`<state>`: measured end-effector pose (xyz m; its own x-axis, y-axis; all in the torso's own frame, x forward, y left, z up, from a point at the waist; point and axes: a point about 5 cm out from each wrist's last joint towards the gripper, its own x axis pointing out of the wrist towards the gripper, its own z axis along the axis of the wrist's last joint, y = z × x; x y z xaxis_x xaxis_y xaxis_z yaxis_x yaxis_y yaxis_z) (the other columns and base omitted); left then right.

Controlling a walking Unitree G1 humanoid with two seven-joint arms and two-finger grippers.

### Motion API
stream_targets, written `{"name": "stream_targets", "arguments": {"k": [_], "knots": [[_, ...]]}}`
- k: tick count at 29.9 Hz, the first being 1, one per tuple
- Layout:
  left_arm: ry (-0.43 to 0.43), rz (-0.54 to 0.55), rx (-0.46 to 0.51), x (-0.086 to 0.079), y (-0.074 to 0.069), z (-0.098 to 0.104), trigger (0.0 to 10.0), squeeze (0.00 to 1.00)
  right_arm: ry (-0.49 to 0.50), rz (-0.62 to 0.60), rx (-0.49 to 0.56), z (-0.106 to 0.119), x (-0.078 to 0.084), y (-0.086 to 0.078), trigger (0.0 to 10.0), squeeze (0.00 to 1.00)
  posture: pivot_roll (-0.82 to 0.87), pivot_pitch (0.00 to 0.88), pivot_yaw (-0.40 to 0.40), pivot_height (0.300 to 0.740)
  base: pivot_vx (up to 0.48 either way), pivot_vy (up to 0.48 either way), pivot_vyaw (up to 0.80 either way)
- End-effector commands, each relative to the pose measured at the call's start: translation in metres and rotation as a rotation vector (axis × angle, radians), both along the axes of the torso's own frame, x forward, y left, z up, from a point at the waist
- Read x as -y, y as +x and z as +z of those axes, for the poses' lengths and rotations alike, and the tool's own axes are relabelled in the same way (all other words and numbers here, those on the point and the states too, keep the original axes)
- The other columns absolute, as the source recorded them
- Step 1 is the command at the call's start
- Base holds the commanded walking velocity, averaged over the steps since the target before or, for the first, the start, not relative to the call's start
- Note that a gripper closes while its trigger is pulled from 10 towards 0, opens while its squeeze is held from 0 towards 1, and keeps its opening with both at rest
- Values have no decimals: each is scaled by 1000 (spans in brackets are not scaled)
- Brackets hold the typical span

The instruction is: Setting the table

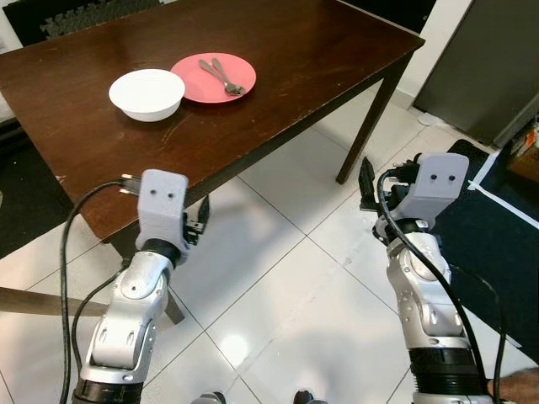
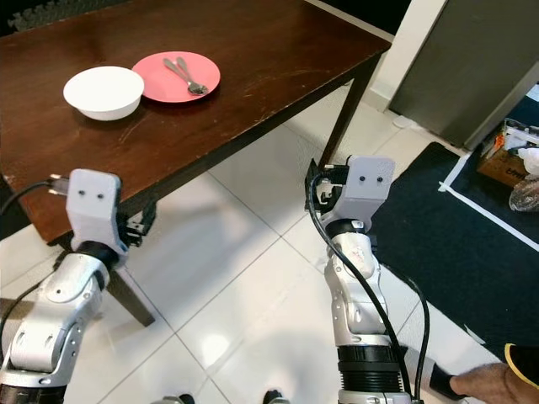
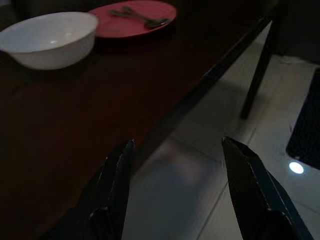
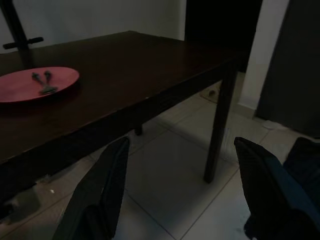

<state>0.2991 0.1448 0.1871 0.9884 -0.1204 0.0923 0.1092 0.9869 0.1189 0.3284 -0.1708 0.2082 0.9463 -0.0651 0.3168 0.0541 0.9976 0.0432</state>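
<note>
A white bowl (image 1: 147, 93) stands on the dark brown table (image 1: 320, 50). Beside it lies a red plate (image 1: 213, 77) carrying a spoon and a fork (image 1: 221, 76). My left gripper (image 1: 198, 223) hovers open and empty at the table's near edge, below the bowl. In the left wrist view its fingers (image 3: 112, 190) point along the tabletop toward the bowl (image 3: 50, 37) and plate (image 3: 135, 17). My right gripper (image 1: 368, 187) is open and empty over the floor, off the table's right corner. Its wrist view looks at the plate (image 4: 37, 82).
White tiled floor lies under and in front of the table. A table leg (image 1: 370, 118) stands close to my right gripper. A dark rug (image 2: 472, 227) and a grey cabinet (image 2: 472, 67) are at right. A person's hand (image 2: 497, 383) is at the lower right.
</note>
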Motion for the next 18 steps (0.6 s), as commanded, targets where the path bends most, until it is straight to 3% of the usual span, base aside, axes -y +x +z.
{"name": "stream_targets", "arguments": {"k": [1,6,9,13,18], "knots": [[2,0,-27,0,-2,-8,10000,0,0,-2,-22,-6,2,-1,10000,0,54,115,43,740,0,0,0],[54,37,-12,-8,-7,-25,10000,0,-61,40,-30,-19,-3,-6,10000,0,58,116,40,740,0,0,0],[53,78,-27,-17,-17,-42,10000,0,-75,86,-92,-42,-6,-12,10000,0,53,119,36,740,0,0,0],[46,78,-51,-13,-28,-51,10000,0,-79,154,-163,-62,-12,-22,10000,0,57,123,31,740,0,0,0],[16,65,-11,-4,-22,-39,10000,0,-55,119,-103,-47,-9,-16,10000,0,56,117,31,740,0,0,0]]}}
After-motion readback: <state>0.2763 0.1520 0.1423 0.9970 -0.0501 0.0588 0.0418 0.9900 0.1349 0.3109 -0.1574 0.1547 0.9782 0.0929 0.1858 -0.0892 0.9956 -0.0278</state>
